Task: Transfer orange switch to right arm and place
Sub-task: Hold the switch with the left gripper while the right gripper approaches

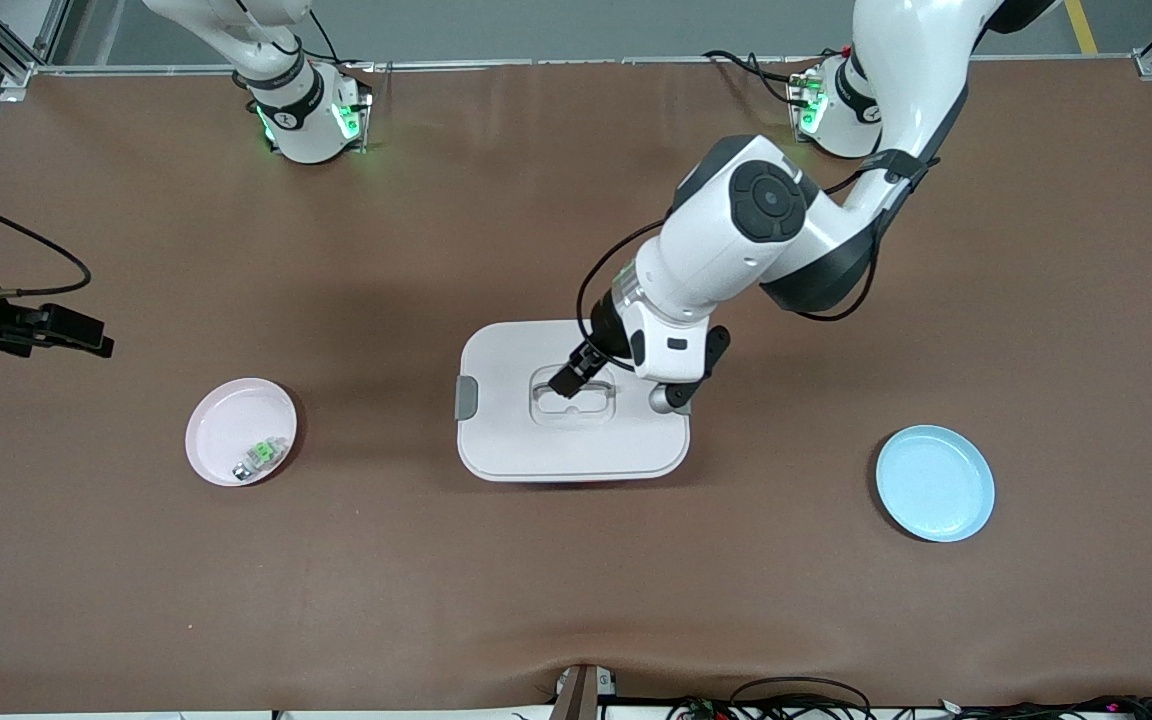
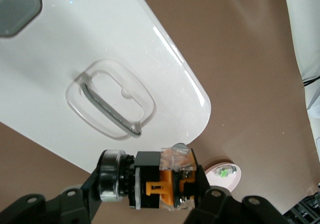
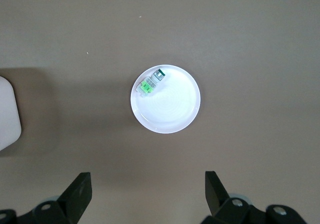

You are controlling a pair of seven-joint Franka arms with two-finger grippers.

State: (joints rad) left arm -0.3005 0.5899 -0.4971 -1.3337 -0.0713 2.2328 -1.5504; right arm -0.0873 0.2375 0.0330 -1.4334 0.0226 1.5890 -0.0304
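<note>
Over white lid (image 1: pixel 536 440): left gripper (image 1: pixel 576 378) pinching orange switch (image 2: pixel 162 186) | right gripper (image 3: pixel 147 196) spread above pink plate (image 3: pixel 167 114)

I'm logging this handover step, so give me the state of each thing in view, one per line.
Orange switch: held in the left pincer, up over the white lidded box.
Left pincer: shut on the switch.
Right pincer: open, waiting above the pink plate.
White lidded box: lid on, handle flat.
Pink plate: holds a green-and-white part.
Blue plate: empty.
</note>
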